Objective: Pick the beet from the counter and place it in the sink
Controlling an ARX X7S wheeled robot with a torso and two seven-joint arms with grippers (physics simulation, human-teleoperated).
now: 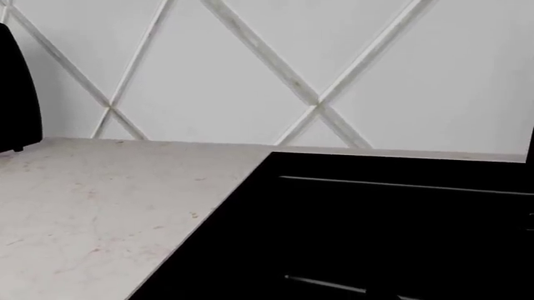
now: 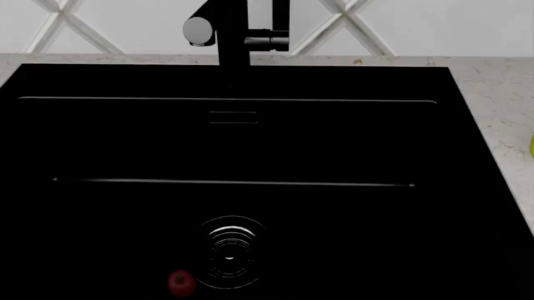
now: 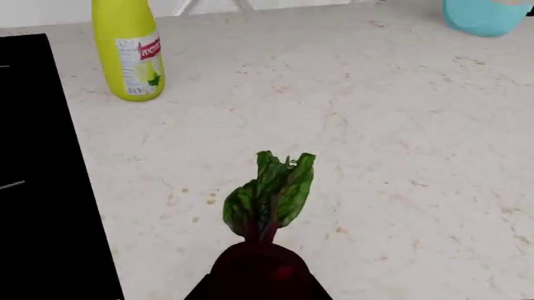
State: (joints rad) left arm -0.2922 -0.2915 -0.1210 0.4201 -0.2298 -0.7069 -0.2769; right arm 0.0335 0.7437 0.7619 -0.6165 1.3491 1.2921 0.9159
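Observation:
The beet (image 3: pixel 259 270), dark maroon with green leaves pointing away from the camera, fills the near edge of the right wrist view. My right gripper (image 3: pixel 259 292) shows only as dark finger edges pressed against both sides of it, over the cream counter (image 3: pixel 401 125). The black sink (image 2: pixel 334 144) fills the head view, with its ringed drain (image 2: pixel 231 253) and black faucet (image 2: pixel 234 34). The sink's edge also shows in the right wrist view (image 3: pixel 42 187) and in the left wrist view (image 1: pixel 376 231). No gripper shows in the head view, and my left gripper's fingers show in no view.
A small bright red round thing (image 2: pixel 180 281) lies in the sink beside the drain. A yellow bottle (image 3: pixel 129 50) stands on the counter near the sink's edge. A light blue object (image 3: pixel 488 15) stands farther off. A black object (image 1: pixel 15 94) stands by the tiled wall.

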